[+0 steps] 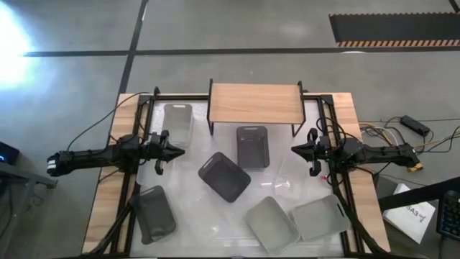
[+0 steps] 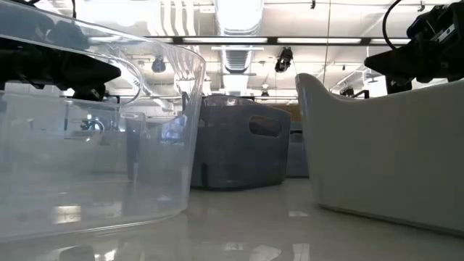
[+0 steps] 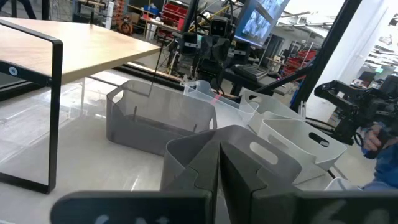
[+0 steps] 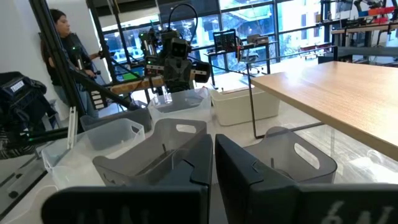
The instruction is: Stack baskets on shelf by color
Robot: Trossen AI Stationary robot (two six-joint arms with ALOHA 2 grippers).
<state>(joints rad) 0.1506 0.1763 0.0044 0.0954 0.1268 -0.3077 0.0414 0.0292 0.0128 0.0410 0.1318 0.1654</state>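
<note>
With the shelf (image 1: 255,103) bare at twelve o'clock and nine baskets (image 1: 224,176) loose on the table, your left gripper (image 1: 177,151) at nine and right gripper (image 1: 295,149) at three hover clenched and empty; stacking looks unstarted, so open first.

A pale, glossy work surface (image 1: 287,191) with wood-edged sides is seen from directly above. At its far edge stands a small shelf with a light-wood rectangular top board (image 1: 255,103) on thin black legs. Nine shallow plastic baskets lie scattered. A light grey basket (image 1: 177,122) sits left of the shelf. A dark grey basket (image 1: 252,146) lies just in front of the shelf, another dark grey basket (image 1: 224,176) sits tilted at centre, and a third dark grey basket (image 1: 153,213) lies near the front left. Two light grey baskets (image 1: 272,224) (image 1: 320,217) lie side by side at front right. The left gripper (image 1: 175,150) and right gripper (image 1: 298,149) face each other from opposite sides.
</note>
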